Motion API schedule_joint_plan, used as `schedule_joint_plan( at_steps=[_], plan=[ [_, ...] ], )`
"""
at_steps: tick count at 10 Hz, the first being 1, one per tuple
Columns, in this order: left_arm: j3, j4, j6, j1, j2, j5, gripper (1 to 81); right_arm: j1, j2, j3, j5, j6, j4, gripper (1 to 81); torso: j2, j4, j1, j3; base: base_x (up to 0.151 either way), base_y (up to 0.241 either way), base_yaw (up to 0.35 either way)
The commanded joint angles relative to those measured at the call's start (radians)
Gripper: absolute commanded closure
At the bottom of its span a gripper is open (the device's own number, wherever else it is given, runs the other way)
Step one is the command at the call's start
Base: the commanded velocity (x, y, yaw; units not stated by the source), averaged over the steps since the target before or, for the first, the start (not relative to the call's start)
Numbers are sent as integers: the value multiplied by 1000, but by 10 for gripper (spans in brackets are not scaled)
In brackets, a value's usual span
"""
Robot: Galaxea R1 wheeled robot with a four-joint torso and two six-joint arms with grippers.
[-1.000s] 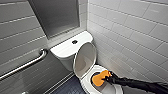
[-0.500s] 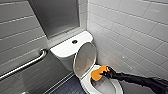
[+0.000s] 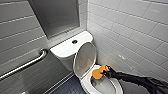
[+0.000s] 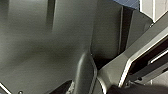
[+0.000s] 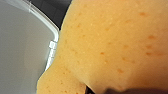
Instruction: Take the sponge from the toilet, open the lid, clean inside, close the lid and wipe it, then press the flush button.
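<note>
Right jaws: the right gripper (image 3: pixel 106 72) is clamped on the sponge (image 3: pixel 98 73), which sticks out ahead of it; in the right wrist view the orange foam (image 5: pixel 112 45) sits right up against the camera.
Left jaws: whether the left gripper is wide or narrow cannot be told.
Sponge position: over the open bowl, at its rear edge on the tiled-wall side, just in front of the raised lid. Whether it touches the ceramic cannot be told.
Lid: the lid (image 3: pixel 85 59) is already up, leaning back towards the tank.
Toilet: the toilet (image 3: pixel 86 83) stands in the corner, bowl open, with its tank top behind the lid.
Flush button: the flush button (image 3: pixel 74 41) sits at the centre of the tank top, well apart from the sponge.
Surroundings: a grab bar (image 3: pixel 25 65) is on the grey wall on the far side of the tank, and the floor (image 3: pixel 67 87) is dark.
Step in hand: probably cleaning inside the bowl, since the sponge is gripped and the lid is open.
Next move calls for: a firm hold, the foam pressed to the inner wall and swept round, and the arm kept clear of the lid so it is not knocked shut.
</note>
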Motion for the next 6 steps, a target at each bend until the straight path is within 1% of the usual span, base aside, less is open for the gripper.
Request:
schedule_joint_plan(
  at_steps=[1, 3, 4, 5, 6],
  plan=[
    [30, -12, 4, 21, -25, 104, 10, 168, 42, -61, -11, 21, 40, 811, 0, 0, 0, 0, 0, 0, 0],
    [34, -11, 4, 22, -25, 104, 10, 150, 39, -99, -4, 70, 40, 811, 0, 0, 0, 0, 0, 0, 0],
    [37, -9, 4, 22, -25, 104, 10, 131, 16, -95, -1, 105, 40, 811, 0, 0, 0, 0, 0, 0, 0],
    [43, -9, 4, 22, -26, 104, 10, 111, -16, -76, 13, 139, 40, 811, 0, 0, 0, 0, 0, 0, 0],
    [48, -9, 7, 22, -25, 104, 10, 93, -59, -38, 48, 166, 40, 811, 0, 0, 0, 0, 0, 0, 0]
  ],
)
